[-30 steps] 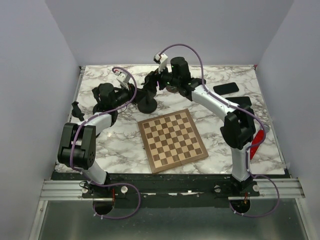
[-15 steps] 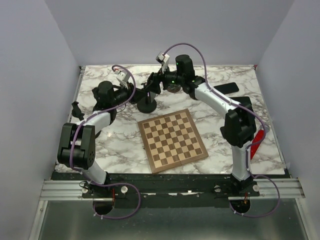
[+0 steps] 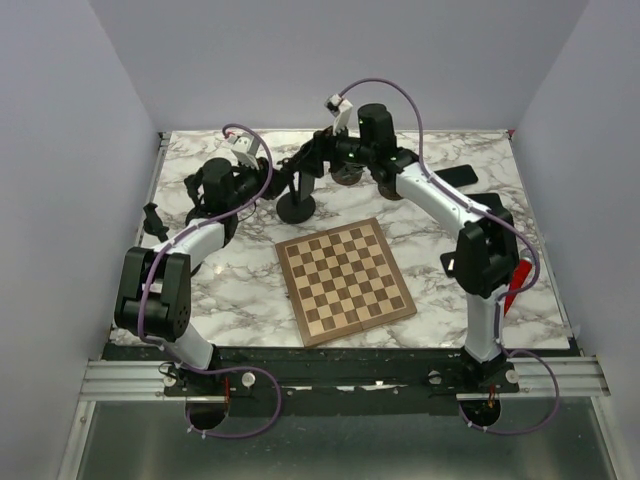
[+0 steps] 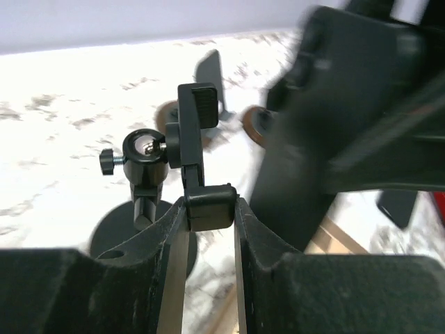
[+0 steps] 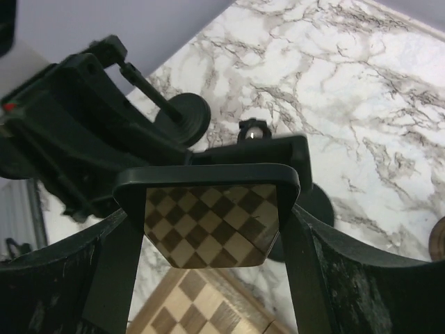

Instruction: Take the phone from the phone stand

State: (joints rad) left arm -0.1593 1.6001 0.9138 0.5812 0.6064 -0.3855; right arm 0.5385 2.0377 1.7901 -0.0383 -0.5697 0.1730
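Note:
The black phone [image 5: 208,226] sits edge-on between my right gripper's [image 5: 211,205] fingers, its glossy face mirroring the chessboard. In the left wrist view it is the large blurred dark slab [image 4: 313,125] to the right of the stand, apart from it. The black phone stand [image 4: 191,139] has a clamp arm, a ball joint and a round base [image 3: 297,208]. My left gripper [image 4: 210,210] is shut on the clamp's lower block. In the top view the left gripper [image 3: 270,185] and the right gripper [image 3: 310,163] meet above the base.
A wooden chessboard [image 3: 345,280] lies at centre front. A second dark phone [image 3: 452,176] and another dark item [image 3: 487,203] lie at the back right. A red object [image 3: 517,285] is by the right arm. Brown discs [image 4: 167,115] lie behind the stand.
My right gripper has moved only slightly with the phone, which is now out of the clamp. The left gripper has stayed shut on the stand.

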